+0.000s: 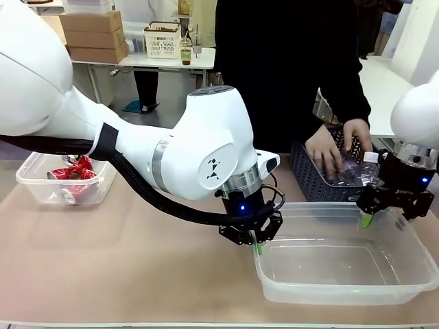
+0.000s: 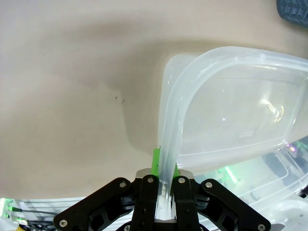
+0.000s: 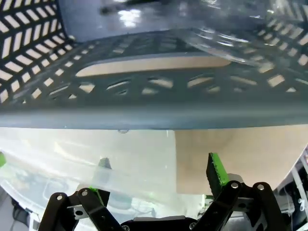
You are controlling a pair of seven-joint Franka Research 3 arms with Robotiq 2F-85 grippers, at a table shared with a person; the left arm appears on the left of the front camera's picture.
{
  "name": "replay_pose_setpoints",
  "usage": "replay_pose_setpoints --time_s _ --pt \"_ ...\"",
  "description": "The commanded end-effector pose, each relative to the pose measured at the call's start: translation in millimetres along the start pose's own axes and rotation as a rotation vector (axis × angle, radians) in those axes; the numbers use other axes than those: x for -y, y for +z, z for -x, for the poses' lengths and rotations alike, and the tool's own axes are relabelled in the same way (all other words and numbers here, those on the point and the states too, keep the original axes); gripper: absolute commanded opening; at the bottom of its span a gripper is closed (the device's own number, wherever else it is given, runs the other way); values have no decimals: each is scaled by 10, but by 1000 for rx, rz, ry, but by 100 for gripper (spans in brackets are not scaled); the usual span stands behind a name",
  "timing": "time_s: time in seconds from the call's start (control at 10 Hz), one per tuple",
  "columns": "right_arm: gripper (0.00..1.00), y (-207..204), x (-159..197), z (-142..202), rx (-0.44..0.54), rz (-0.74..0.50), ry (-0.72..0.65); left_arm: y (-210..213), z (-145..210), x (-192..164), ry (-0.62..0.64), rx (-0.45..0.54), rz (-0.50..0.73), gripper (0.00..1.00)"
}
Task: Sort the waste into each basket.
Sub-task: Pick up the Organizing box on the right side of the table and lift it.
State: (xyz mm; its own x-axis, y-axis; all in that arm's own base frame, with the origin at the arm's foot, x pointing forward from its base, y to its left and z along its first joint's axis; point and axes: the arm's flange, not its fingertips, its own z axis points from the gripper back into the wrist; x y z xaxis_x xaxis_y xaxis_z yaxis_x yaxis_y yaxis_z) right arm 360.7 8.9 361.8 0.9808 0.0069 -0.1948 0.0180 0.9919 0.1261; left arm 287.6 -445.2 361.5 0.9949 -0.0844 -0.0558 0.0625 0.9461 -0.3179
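One small clear tub (image 1: 34,184) stands at the far left with crushed red cans (image 1: 74,171) in it. A second small tub and the small dark can are out of view. Clear plastic bottles (image 1: 351,175) lie in the dark lattice basket (image 1: 309,179), where the person's hands (image 1: 328,152) are reaching. My left gripper (image 1: 256,241) (image 2: 166,185) is shut on the near left rim of a large shallow clear tub (image 1: 343,291) (image 2: 231,110). Over that tub's far right rim, close to the lattice basket (image 3: 144,113), my right gripper (image 1: 384,219) (image 3: 159,168) hangs open and holds nothing.
The large tub holds nothing and takes up the right front of the table. The person stands at the far side, behind the lattice basket. Bare tabletop (image 1: 123,260) lies between the small tub and the large one. A table with boxes stands farther back.
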Motion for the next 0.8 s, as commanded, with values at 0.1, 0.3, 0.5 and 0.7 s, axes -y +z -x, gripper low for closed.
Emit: replay_pose_setpoints --time_s 0.1,0.3,0.5,0.7 --pt "100 -991 133 1595 74 -11 10 31 -8 -15 1 -4 36 0" --pt "100 -1037 109 1662 -8 60 66 36 -13 -27 10 1 47 0" --pt "100 -1064 114 1681 -20 88 75 34 -22 -31 6 -3 51 0" --pt "42 -1060 105 1672 -35 95 76 42 -25 -33 6 -3 55 0"
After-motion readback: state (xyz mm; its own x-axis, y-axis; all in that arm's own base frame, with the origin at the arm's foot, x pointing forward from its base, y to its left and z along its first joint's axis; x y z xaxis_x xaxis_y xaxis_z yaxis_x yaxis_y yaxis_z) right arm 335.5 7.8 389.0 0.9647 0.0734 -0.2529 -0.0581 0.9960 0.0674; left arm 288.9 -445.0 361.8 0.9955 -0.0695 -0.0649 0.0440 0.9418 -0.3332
